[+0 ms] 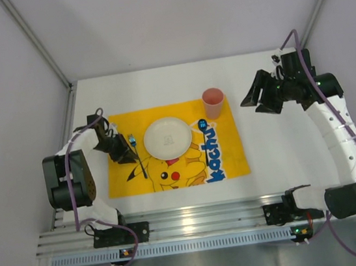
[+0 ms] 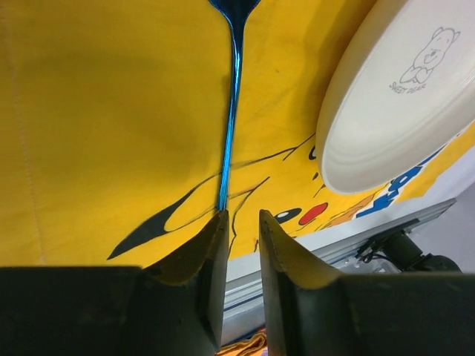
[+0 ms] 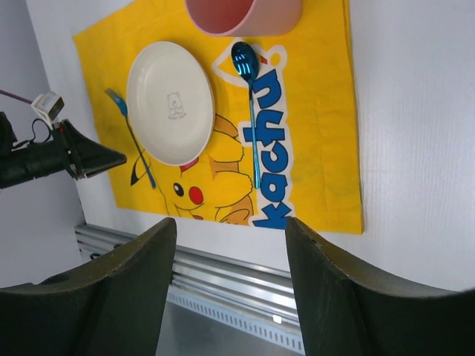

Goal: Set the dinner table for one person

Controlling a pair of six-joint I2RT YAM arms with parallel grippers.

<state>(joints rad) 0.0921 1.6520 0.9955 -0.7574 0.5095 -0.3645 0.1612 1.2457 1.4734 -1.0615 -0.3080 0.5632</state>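
On the white dinner table (image 1: 279,152) lies a yellow Pikachu mat (image 1: 227,159). On the mat stand a white plate (image 1: 167,137) and a pink cup (image 1: 213,102) at the far right corner. A blue spoon (image 1: 204,139) lies right of the plate and a blue fork (image 1: 137,155) left of it. My left gripper (image 1: 126,154) hovers low at the fork's left. In the left wrist view its jaws (image 2: 243,215) stand narrowly apart and empty, with the fork's handle (image 2: 230,111) ending at the left fingertip. My right gripper (image 1: 258,101) is raised right of the cup, partly open and empty (image 3: 230,222).
An aluminium rail (image 1: 190,223) runs along the table's near edge. Grey enclosure walls stand at the left, back and right. Bare white tabletop (image 3: 415,111) lies right of the mat. The left gripper also shows in the right wrist view (image 3: 74,156).
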